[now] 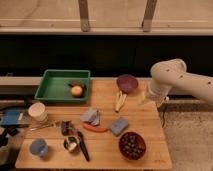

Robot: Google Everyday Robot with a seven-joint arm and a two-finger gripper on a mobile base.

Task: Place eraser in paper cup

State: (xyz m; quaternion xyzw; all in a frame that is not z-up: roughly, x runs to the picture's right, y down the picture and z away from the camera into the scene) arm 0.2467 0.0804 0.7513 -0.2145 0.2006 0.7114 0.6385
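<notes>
My fingers (148, 95) hang at the end of the white arm over the right edge of the tabletop (145, 117), just right of the banana (120, 101) and below the purple bowl (127, 83). Wide or narrow? Fairly wide, part open. I see nothing between them.

Looking outward and left: the eraser (73, 84), as best I can judge, is the small dark block in the green tray (50, 89) at the far left corner, touching the orange ball (76, 91) on its far side. That is well apart from me, across the whole tabletop. The paper cup (37, 111) stands upright just in front of the tray, near the left edge, mouth open and wide.

How will it handle? I expect light, stiff enough not to fold, slightly rubbery, so grippy rather than slick. It lies flat and low, so I would come straight down and pinch across its short width, at the middle. The ball crowding it is the worry: a nudge could roll it or push the block against the tray wall.

The cup looks light too; a careless drop or brush could tip it.
</notes>
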